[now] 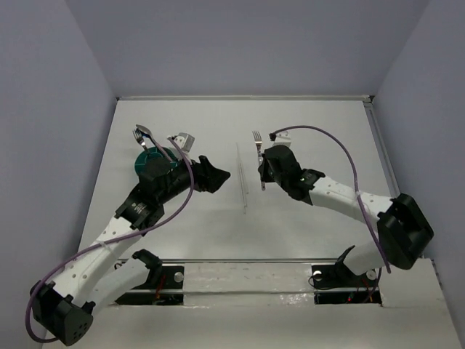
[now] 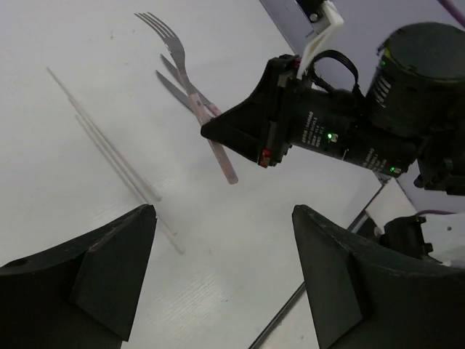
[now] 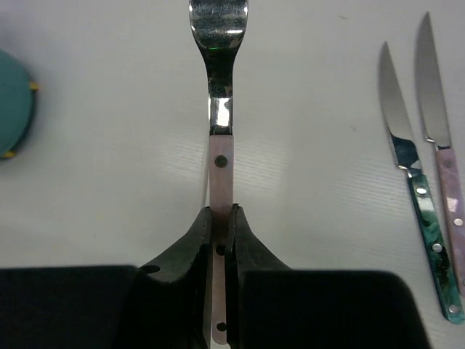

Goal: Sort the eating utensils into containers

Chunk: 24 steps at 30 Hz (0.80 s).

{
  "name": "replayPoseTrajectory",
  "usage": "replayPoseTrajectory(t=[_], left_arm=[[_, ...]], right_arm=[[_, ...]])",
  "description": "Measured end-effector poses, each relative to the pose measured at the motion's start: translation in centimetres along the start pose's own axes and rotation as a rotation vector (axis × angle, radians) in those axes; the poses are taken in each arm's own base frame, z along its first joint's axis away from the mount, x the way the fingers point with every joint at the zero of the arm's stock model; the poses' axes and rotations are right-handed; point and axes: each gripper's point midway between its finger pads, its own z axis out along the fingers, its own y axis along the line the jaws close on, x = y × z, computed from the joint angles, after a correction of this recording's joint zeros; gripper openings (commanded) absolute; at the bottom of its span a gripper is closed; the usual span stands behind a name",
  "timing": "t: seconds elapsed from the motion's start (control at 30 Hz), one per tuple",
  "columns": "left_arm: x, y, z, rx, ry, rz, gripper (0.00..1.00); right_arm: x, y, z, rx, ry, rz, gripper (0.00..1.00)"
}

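A fork [image 3: 220,109] with a pale pink handle is held up above the white table, and my right gripper [image 3: 221,215] is shut on that handle. From above, the fork [image 1: 256,139] points to the far side with the right gripper [image 1: 263,167] over its handle. The teal cup [image 1: 149,163] stands at the left with utensils [image 1: 143,134] sticking out of it. My left gripper [image 1: 220,176] hovers to the right of the cup, open with nothing between its fingers [image 2: 109,254]. Two knives, one green-handled [image 3: 421,196] and one pink-handled [image 3: 449,185], lie to the right of the fork.
Two thin clear sticks [image 1: 243,178] lie side by side between the grippers; in the left wrist view the sticks [image 2: 109,153] run past my left finger. The teal cup's edge [image 3: 13,102] shows at the left of the right wrist view. Walls enclose the table.
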Motion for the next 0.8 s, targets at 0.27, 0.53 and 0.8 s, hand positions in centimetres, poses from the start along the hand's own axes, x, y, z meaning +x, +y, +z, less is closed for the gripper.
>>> replayPoseTrajectory(t=[0.27,0.53,0.8], left_arm=[[2.7,0.7,2.3,0.028,0.019,-0.210,0.52],[5.5,2.1,5.7,-0.005,0.069,-0.337,0.47],[7.4,2.4,7.6,-0.023,0.099,-0.360,0.42]], right_arm=[[0.5,3.5,-5.2,-0.331,-0.065,0.023,0.00],[1.6,7.0,-6.8,-0.496,-0.058,0.004,0.00],[1.9,8.6,-7.4,-0.573,-0.049,-0.005,0.00]])
